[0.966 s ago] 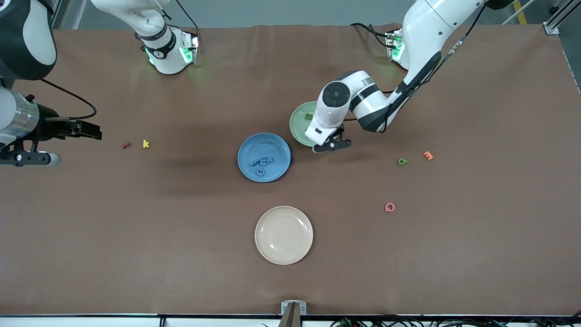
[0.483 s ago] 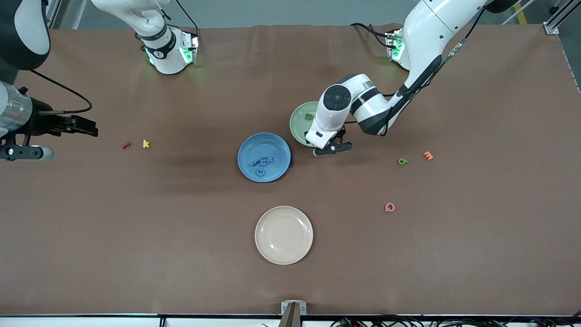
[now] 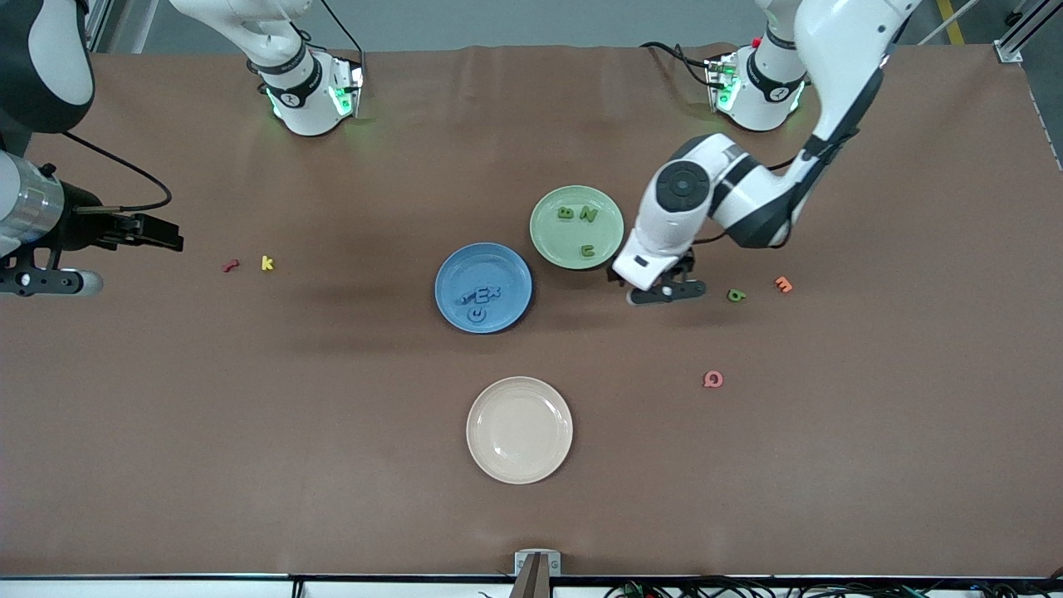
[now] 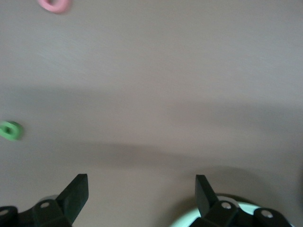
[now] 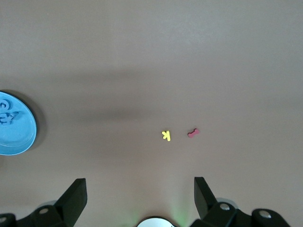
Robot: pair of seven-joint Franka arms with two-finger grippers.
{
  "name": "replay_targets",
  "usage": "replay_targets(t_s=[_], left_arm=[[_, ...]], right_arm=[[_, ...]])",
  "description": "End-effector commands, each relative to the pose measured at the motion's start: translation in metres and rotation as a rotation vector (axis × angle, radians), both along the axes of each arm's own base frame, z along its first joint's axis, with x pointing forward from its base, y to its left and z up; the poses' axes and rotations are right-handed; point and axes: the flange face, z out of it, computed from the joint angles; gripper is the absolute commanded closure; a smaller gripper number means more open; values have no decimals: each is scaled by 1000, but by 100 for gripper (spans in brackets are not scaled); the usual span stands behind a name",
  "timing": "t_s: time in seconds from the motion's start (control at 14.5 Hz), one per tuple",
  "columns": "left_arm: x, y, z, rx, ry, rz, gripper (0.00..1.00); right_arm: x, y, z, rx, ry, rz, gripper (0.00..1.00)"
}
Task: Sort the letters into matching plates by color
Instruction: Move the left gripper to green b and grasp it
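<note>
Front view shows the left end effector (image 3: 664,291) released over matte brown desk (image 3: 332,415) beside the glossy round green plate (image 3: 550,241), the right end effector (image 3: 154,232) waiting released.

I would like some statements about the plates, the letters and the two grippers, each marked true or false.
1. The green plate holds three green letters. True.
2. The left gripper holds a letter. False: it is open and empty, over bare table between the green plate and the loose green letter.
3. The beige plate holds a pink letter. False: nothing lies in it.
4. The right gripper is open. True.
5. The blue plate holds blue letters. True.
</note>
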Motion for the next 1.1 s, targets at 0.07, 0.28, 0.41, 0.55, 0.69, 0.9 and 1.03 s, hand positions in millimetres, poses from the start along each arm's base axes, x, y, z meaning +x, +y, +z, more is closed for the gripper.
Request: replay_targets(t_s=[0.07, 0.28, 0.41, 0.55, 0.69, 0.9, 1.03], left_arm=[[0, 73, -1, 47, 17, -53, 1], [2, 113, -15, 30, 17, -49, 1], [-3, 129, -26, -1, -3, -56, 1], [-8, 139, -34, -23, -23, -63, 1], [-11, 151, -43, -13, -37, -86, 1], [-16, 160, -51, -12, -41, -100, 1], [-14, 167, -53, -13, -52, -102, 1]], right_arm=[[-5, 2, 16, 2, -27, -11, 0], [-3, -1, 23, 2, -42, -14, 0], [-2, -1, 30, 1, -59, -10, 0], [2, -4, 45, 10, -91, -19, 0], [1, -5, 63, 5, -111, -22, 0], [-5, -17, 88, 6, -122, -42, 0], [-15, -18, 84, -1, -50, -48, 0]])
